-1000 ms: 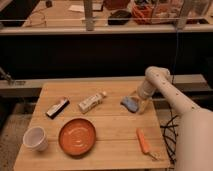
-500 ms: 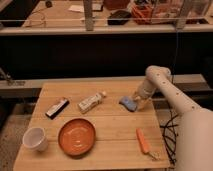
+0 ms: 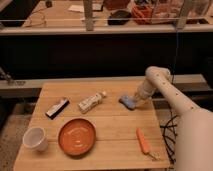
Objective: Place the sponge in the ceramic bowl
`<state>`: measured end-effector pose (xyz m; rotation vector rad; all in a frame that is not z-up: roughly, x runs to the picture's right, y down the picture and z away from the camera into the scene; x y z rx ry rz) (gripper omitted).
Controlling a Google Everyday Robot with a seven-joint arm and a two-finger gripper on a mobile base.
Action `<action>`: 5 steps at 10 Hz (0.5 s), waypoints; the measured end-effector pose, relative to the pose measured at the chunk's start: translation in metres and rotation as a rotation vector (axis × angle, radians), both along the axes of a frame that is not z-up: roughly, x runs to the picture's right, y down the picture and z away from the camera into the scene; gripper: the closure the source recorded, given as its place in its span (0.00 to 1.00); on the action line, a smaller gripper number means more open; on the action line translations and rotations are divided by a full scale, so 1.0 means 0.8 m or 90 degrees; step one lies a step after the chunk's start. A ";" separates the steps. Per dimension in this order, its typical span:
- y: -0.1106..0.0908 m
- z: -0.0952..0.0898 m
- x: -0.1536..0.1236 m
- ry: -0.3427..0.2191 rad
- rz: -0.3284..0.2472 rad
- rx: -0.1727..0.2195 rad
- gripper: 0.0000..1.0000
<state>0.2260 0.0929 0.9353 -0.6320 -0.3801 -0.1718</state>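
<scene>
Gripper (image 3: 136, 101): down at tabletop level, over the table's far-right part. Fingers closed, pinching the rt end of the sponge.
Sponge (image 3: 127, 101): blue pad, flat on the table right at the gripper tip. Most of it sticks out to pic-left of the gripper. Doesn't look lifted.
Arm (image 3: 165, 92): white, comes in from lower right. Elbow sits above and behind the gripper, forearm slants down to it.
Ceramic bowl (image 3: 75, 137): orange-brown, shallow, upright. Well apart from the gripper, to its pic-left and nearer the cam. Nothing in it.
Table (image 3: 115, 130): light wood planks, carries all the items.
Bottle (image 3: 91, 102): small, white w/ label, lying on its side. Pic-left of the gripper at approx the same depth, cap end pointing toward it. Near the sponge but apart.
Black bar (image 3: 57, 107): dark flat obj w/ a light stripe, beyond the bottle to pic-left, well apart from the gripper.
White cup (image 3: 36, 138): upright, farthest item from the gripper, by the front-left corner, just beside the bowl.
Orange tool (image 3: 143, 141): lies on the table nearer the cam than the gripper, a bit to pic-right. Its near tip is too small to make out.
Robot body (image 3: 197, 140): big white bulk, lower right, nearer the cam than the gripper.
Back counter (image 3: 100, 25): behind the gripper, past a dark gap. Clutter on it can't be told apart.
</scene>
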 end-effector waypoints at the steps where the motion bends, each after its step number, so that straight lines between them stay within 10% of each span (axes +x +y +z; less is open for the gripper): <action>1: 0.003 0.001 0.001 0.001 -0.001 0.002 0.94; 5: -0.031 0.000 0.013 0.005 -0.015 0.014 0.68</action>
